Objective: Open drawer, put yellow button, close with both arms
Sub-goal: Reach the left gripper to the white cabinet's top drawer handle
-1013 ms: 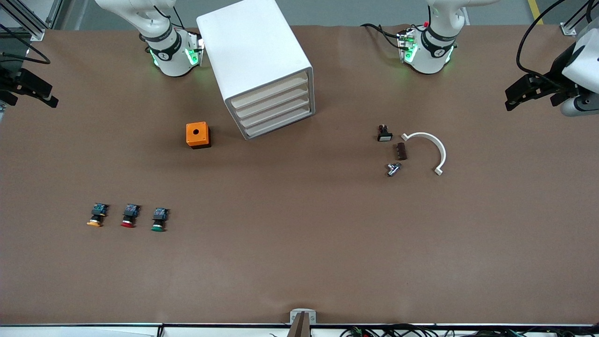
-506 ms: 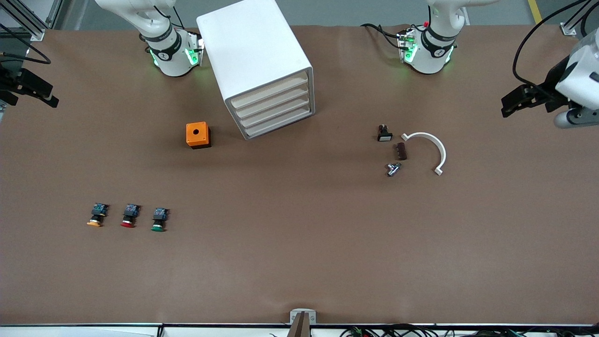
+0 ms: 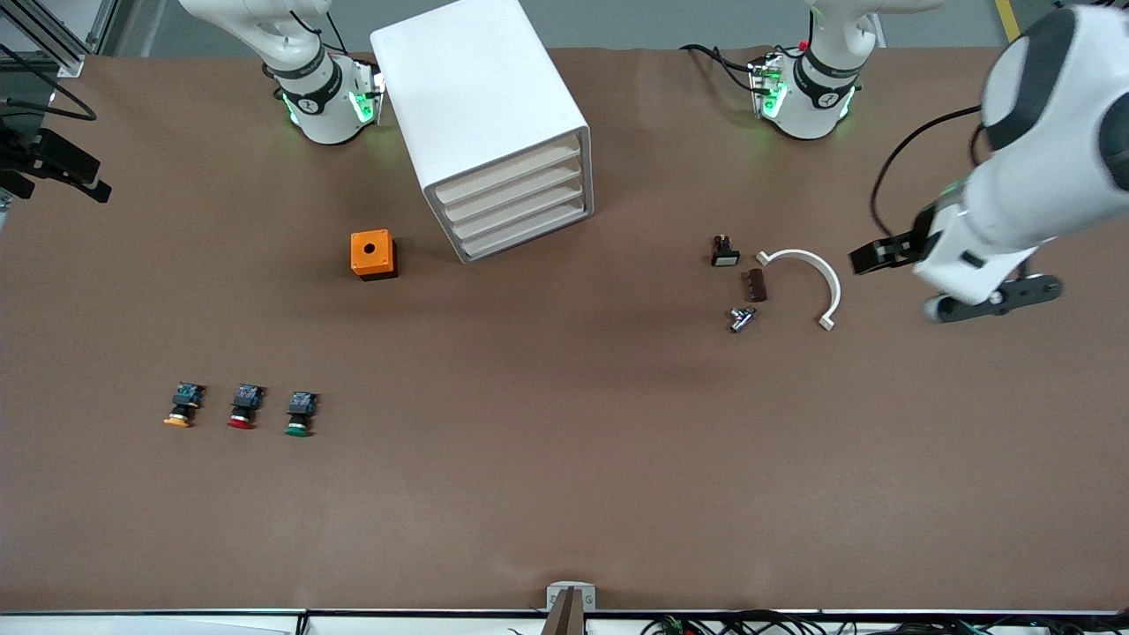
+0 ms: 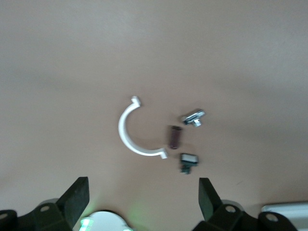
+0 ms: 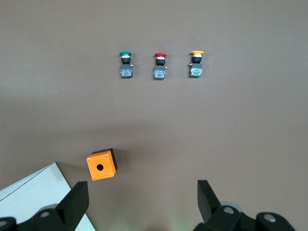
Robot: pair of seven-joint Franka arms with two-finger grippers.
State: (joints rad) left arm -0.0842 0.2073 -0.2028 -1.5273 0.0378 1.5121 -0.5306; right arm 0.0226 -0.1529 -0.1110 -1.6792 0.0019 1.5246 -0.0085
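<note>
The white cabinet (image 3: pixel 481 106) stands near the robot bases, and its uppermost drawer (image 3: pixel 510 175) is shut. The yellow button (image 3: pixel 179 408) lies on the table at the right arm's end, nearer the front camera, beside a red and a green one; it also shows in the right wrist view (image 5: pixel 196 62). My left gripper (image 3: pixel 873 256) is open and empty, up over the table beside a white curved piece (image 3: pixel 820 275); its open jaws show in the left wrist view (image 4: pixel 143 190). My right gripper (image 3: pixel 62 175) waits high at the table's right-arm end, open and empty (image 5: pixel 142 190).
An orange box with a hole (image 3: pixel 372 254) sits beside the cabinet. The red button (image 3: pixel 243 408) and green button (image 3: pixel 300 415) lie beside the yellow one. A small black switch (image 3: pixel 725 252), a brown block (image 3: pixel 757 285) and a metal piece (image 3: pixel 741 317) lie by the white curved piece.
My left arm has swung in from the table's end toward the white curved piece and small parts. The right arm and all objects have stayed put.
</note>
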